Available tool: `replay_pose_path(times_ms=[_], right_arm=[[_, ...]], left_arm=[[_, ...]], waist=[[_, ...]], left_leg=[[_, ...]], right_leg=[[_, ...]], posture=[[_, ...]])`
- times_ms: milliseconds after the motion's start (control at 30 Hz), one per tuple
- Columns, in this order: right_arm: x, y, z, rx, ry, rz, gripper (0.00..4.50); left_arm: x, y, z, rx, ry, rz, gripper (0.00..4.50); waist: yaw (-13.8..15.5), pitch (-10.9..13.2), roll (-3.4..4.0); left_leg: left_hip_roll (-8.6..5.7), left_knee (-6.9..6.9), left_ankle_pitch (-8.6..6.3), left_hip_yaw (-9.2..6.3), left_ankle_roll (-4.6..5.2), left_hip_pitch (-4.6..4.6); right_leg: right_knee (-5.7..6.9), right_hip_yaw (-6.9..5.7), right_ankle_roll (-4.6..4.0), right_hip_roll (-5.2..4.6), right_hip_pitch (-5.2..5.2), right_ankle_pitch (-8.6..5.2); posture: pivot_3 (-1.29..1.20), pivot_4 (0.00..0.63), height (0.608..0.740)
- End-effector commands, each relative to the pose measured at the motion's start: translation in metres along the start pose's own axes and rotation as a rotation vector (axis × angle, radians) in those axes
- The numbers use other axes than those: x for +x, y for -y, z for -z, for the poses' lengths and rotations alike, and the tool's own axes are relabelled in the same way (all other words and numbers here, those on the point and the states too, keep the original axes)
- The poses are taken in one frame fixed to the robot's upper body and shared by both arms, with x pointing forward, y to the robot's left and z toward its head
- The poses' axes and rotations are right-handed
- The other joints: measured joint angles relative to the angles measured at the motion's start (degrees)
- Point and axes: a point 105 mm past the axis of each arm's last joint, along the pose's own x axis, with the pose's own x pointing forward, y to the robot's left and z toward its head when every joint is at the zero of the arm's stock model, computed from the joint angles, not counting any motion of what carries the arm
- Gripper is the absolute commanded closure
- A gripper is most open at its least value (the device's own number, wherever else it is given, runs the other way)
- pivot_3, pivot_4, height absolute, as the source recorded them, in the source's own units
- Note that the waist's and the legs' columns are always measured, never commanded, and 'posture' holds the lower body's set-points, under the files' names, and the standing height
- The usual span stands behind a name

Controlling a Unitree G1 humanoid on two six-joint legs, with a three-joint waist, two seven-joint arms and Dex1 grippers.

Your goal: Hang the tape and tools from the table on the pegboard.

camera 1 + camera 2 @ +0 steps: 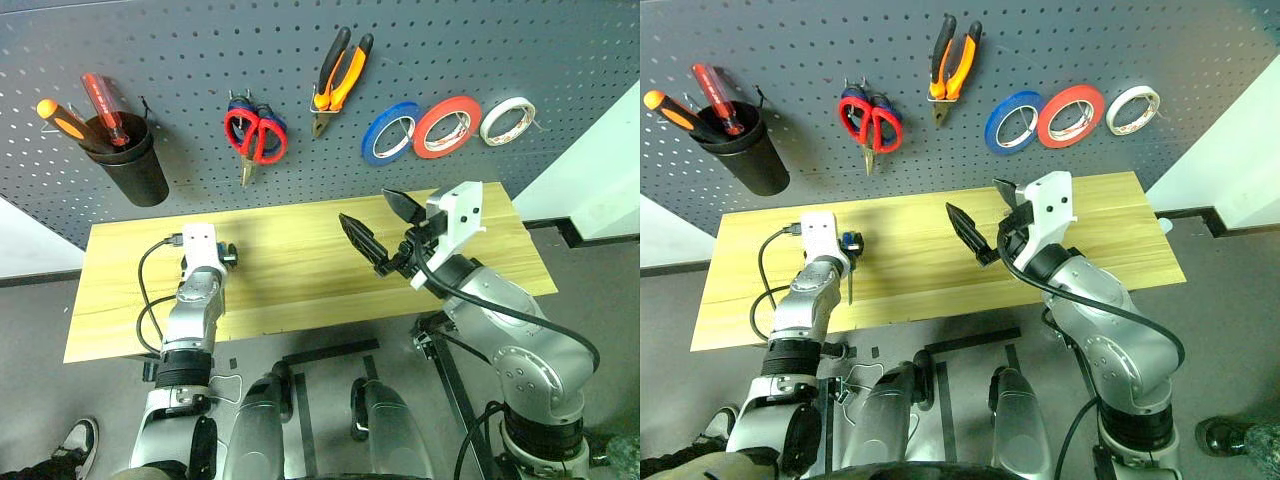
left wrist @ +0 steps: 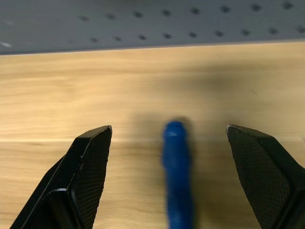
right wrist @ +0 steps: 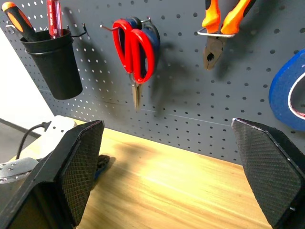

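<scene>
The hanging does not look done to me. The red tape (image 1: 447,126) sits on its hook on the pegboard (image 1: 200,60) between a blue roll (image 1: 390,132) and a white roll (image 1: 507,120). The red scissors (image 1: 258,135) hang left of the pliers (image 1: 338,80), which are hooked higher up. I see none of those three on the table (image 1: 290,275).

My left gripper (image 2: 167,133) is low over the wood near the left end, jaws well apart and gripping nothing. A blurred blue thing (image 2: 176,167) shows between my fingers there. It is a tool loose on the planks, still to be hung. My right gripper (image 1: 366,208) is raised above the middle of the table, facing the board, jaws spread wide and empty.

So I judge this to be the step of picking up the blue tool. Next I should grip that blue thing. Once it is hung, I should draw both arms back clear of the hooks without brushing the hung tools.
</scene>
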Motion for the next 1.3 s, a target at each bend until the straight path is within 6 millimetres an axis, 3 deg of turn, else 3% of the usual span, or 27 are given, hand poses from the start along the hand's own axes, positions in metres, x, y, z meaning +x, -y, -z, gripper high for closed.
replay_pose_path(times_ms=[33, 267, 533, 733, 1033, 1133, 1300], right_arm=[[-0.005, -0.005, -0.011, -0.028, 0.037, -0.013, 0.00], [-0.004, -0.004, -0.010, -0.018, 0.032, -0.008, 0.00], [-0.003, -0.004, -0.011, -0.010, 0.030, -0.004, 0.00], [-0.004, -0.003, -0.010, -0.011, 0.023, 0.004, 0.00], [-0.007, 0.000, -0.009, -0.013, 0.019, 0.024, 0.00], [-0.007, 0.000, -0.009, -0.014, 0.019, 0.027, 0.00], [-0.007, 0.001, -0.009, -0.014, 0.019, 0.031, 0.00]], left_arm=[[-0.009, -0.009, -0.008, 0.000, -0.053, -0.027, 0.49], [-0.010, -0.024, -0.012, -0.028, -0.179, -0.044, 0.49], [-0.006, -0.012, -0.008, -0.107, -0.288, 0.015, 0.49], [-0.007, 0.010, -0.009, -0.098, -0.318, 0.088, 0.49], [-0.007, 0.008, -0.012, -0.102, -0.353, 0.083, 0.49], [-0.008, 0.006, -0.008, -0.102, -0.371, 0.072, 1.14], [-0.008, 0.002, -0.004, -0.103, -0.381, 0.054, 2.84]], waist=[[0.0, 0.0, -0.01], [0.2, 0.4, 0.00], [0.2, 1.4, -0.15], [0.3, 1.8, -0.20], [0.2, 2.3, -0.24], [0.2, 2.5, -0.24], [0.3, 2.6, -0.25]], left_leg=[[0.00, 0.00, -0.01, 0.00, -0.01, -0.01], [0.00, -0.01, -0.08, -0.03, -0.13, 0.00], [-0.10, -0.06, -0.07, -0.02, -0.12, -0.11], [-0.09, -0.07, -0.02, 0.00, -0.05, -0.11], [-0.09, -0.09, -0.06, 0.00, -0.13, -0.11], [-0.10, -0.09, -0.07, 0.02, -0.14, -0.11], [-0.10, -0.09, -0.06, 0.03, -0.14, -0.12]], right_leg=[[-0.01, 0.00, -0.03, -0.01, 0.00, -0.01], [-0.02, 0.00, -0.06, -0.11, -0.09, -0.03], [-0.08, 0.00, -0.02, -0.25, -0.10, -0.01], [-0.06, -0.01, 0.16, -0.23, -0.10, 0.07], [-0.04, 0.00, 0.16, -0.24, -0.12, 0.07], [-0.06, 0.00, 0.17, -0.25, -0.12, 0.07], [-0.05, 0.00, 0.18, -0.25, -0.13, 0.08]], posture=[[-0.04, 0.340, 0.717], [-0.02, 0.350, 0.717], [-0.03, 0.363, 0.717], [-0.04, 0.364, 0.717], [-0.04, 0.371, 0.717], [-0.04, 0.371, 0.717], [-0.04, 0.369, 0.717]])
